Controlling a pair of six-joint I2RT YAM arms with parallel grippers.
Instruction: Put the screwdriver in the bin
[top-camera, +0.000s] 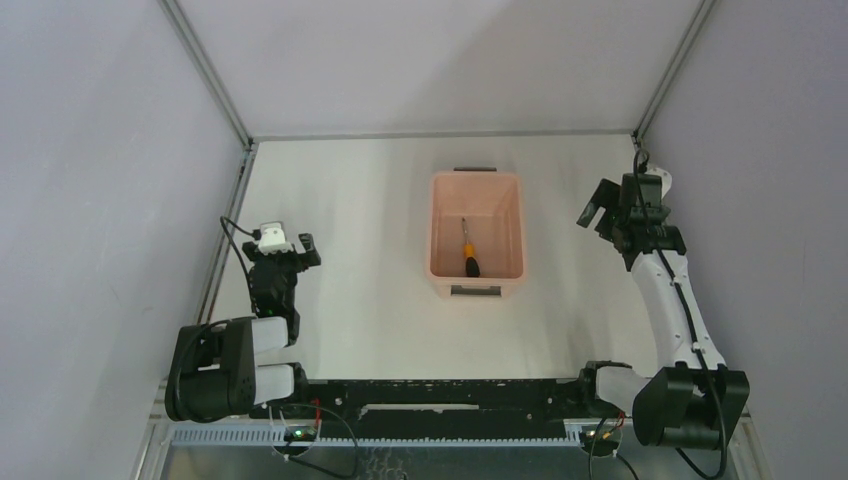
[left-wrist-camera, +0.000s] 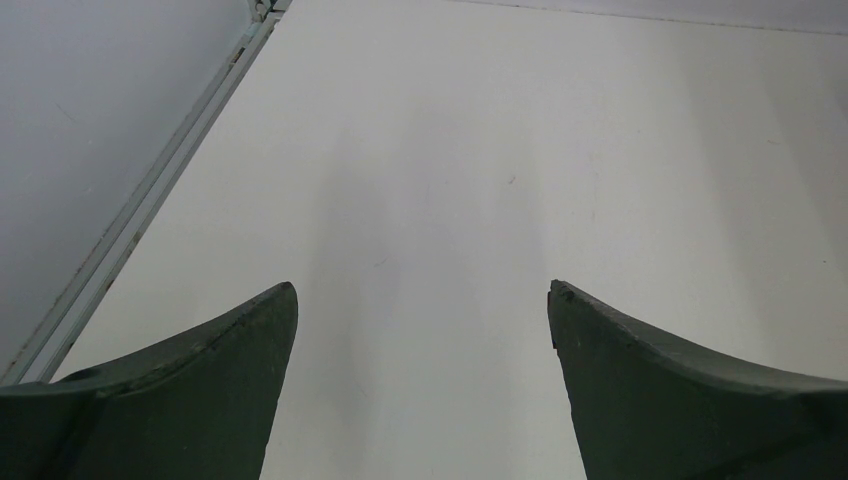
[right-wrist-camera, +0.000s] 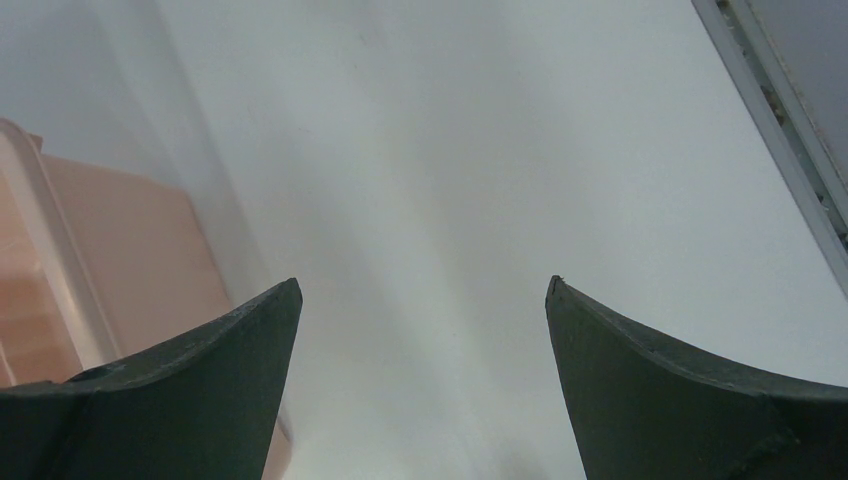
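The pale pink bin (top-camera: 440, 232) stands in the middle of the table, with dark grey handles at its near and far ends. The screwdriver (top-camera: 469, 254) lies inside it on the bin floor, its orange-yellow and black handle nearer me and its thin shaft pointing away. My left gripper (top-camera: 297, 248) is open and empty, low over the table well left of the bin; its wrist view (left-wrist-camera: 422, 290) shows only bare table between the fingers. My right gripper (top-camera: 597, 212) is open and empty, raised to the right of the bin. The bin's outer wall (right-wrist-camera: 120, 250) shows at the left of the right wrist view (right-wrist-camera: 424, 288).
Grey walls with metal frame rails close in the table at left (top-camera: 228, 225), right and back. A rail also runs along the left edge of the left wrist view (left-wrist-camera: 140, 210) and along the right edge of the right wrist view (right-wrist-camera: 790, 130).
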